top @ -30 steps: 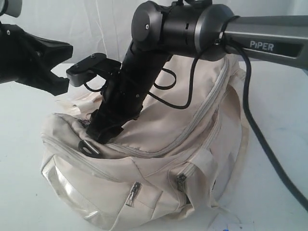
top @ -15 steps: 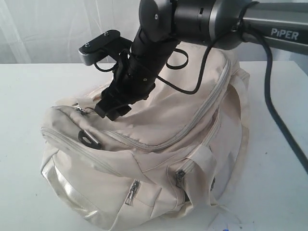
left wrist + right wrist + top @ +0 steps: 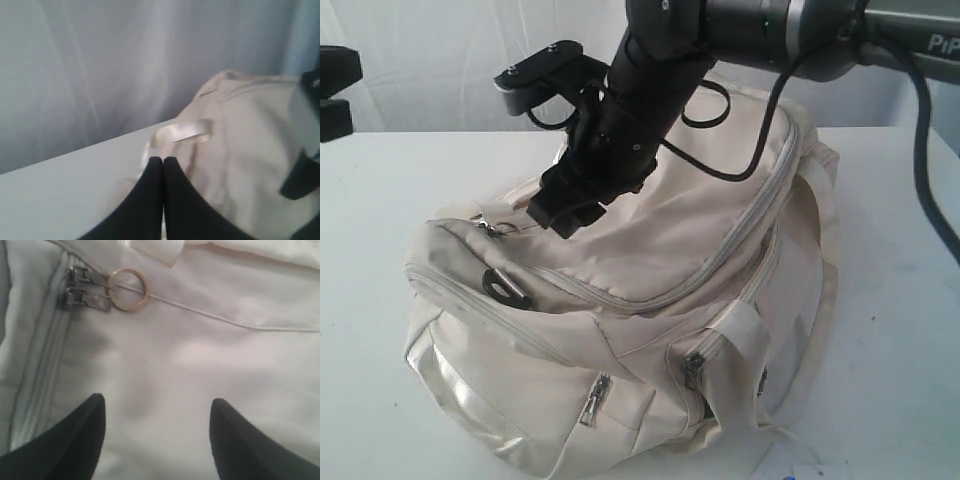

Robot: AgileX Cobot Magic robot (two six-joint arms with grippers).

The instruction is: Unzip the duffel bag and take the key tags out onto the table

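a large cream-white fabric duffel bag (image 3: pixel 660 250) lay slumped on the wide flat white table (image 3: pixel 910 330), filling the middle of the exterior view. its long grey main zipper (image 3: pixel 720 265) curved across the upper panel and looked closed along the whole stretch that showed. small metal pocket zipper pulls (image 3: pixel 597 401) sat on the near face, and a dark oval buckle (image 3: pixel 506 289) rested near the bag's left end.

the black right arm reached in from the upper right and across the middle, bent steeply down. a loose black cable (image 3: pixel 760 150) looped beside it, and a flat grey camera bracket (image 3: pixel 538 72) jutted from its wrist. the right gripper (image 3: pixel 563 218) hung just over the bag's top panel near the left end, close beside a pair of grey metal zipper sliders (image 3: pixel 488 228). in the right wrist view its two black fingers (image 3: pixel 75 437) stood wide apart with only pale fabric between them, holding nothing. whether the tips touched the cloth could not be told. beyond the tips the two sliders lay side by side at the end of the zipper track, with a thin gold-coloured metal ring (image 3: pixel 128 289) touching their pull tabs.

the left gripper (image 3: pixel 163 161) was off to the left, well apart from the sliders, its black fingers pressed together with nothing between them. past its tips in the left wrist view, a pale satin webbing handle (image 3: pixel 182 132) lay at the bag's end, with a grey-white curtain (image 3: pixel 100 65) behind the table. in the exterior view only a black part of the left arm showed at the left edge.
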